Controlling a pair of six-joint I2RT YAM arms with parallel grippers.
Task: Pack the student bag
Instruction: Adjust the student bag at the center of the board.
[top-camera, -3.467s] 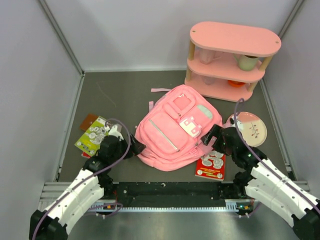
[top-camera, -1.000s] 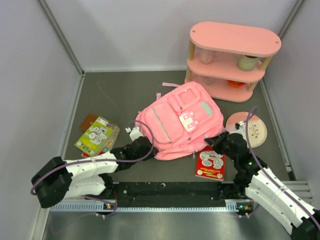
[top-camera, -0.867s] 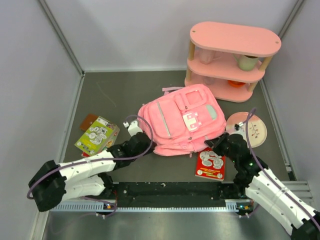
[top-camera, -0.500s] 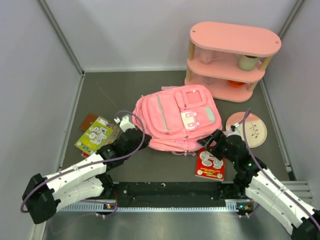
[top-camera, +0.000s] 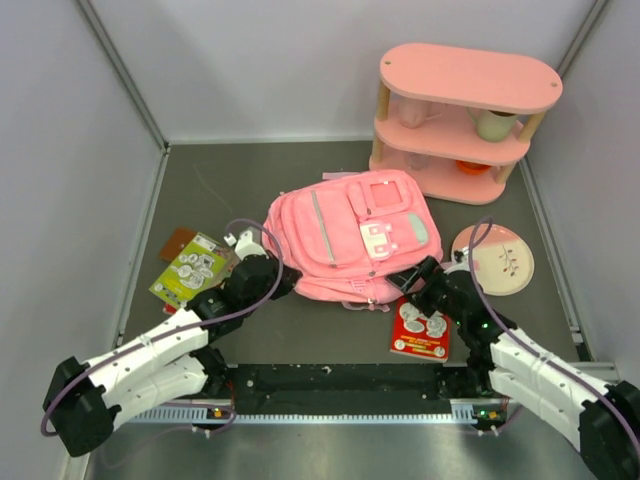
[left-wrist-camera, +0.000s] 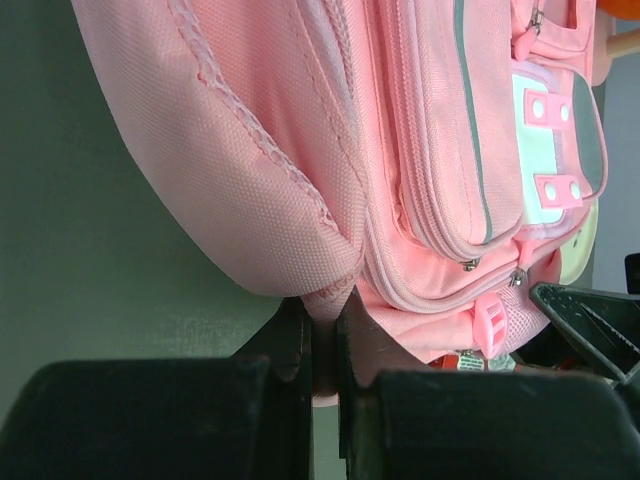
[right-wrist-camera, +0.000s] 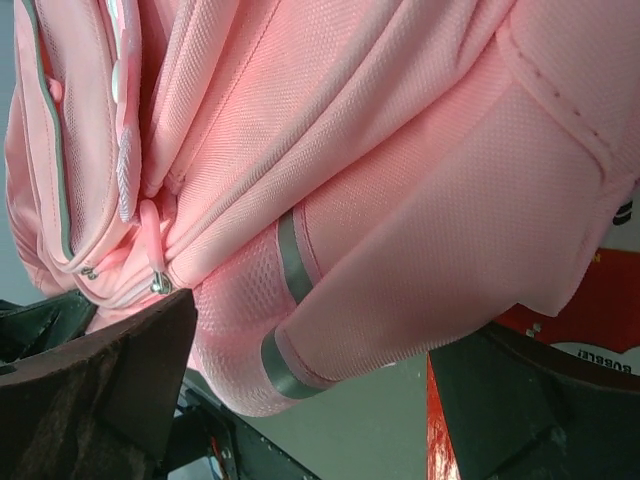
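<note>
The student bag (top-camera: 345, 238) is lying front-up in the middle of the grey surface (top-camera: 220, 185). Its pink fabric is showing stacked zip pockets, a grey stripe and a mint-and-white patch. The left fingers (left-wrist-camera: 292, 345) are pinching a fold of its lower edge, nearly closed. The right fingers (top-camera: 418, 273) are standing wide apart around the bag's near right corner, gripping nothing. Just behind the bag, the pink shelf unit (top-camera: 468, 75) is carrying a pale cup (top-camera: 494, 124) and a pink mug (top-camera: 415, 110) on its middle tier.
</note>
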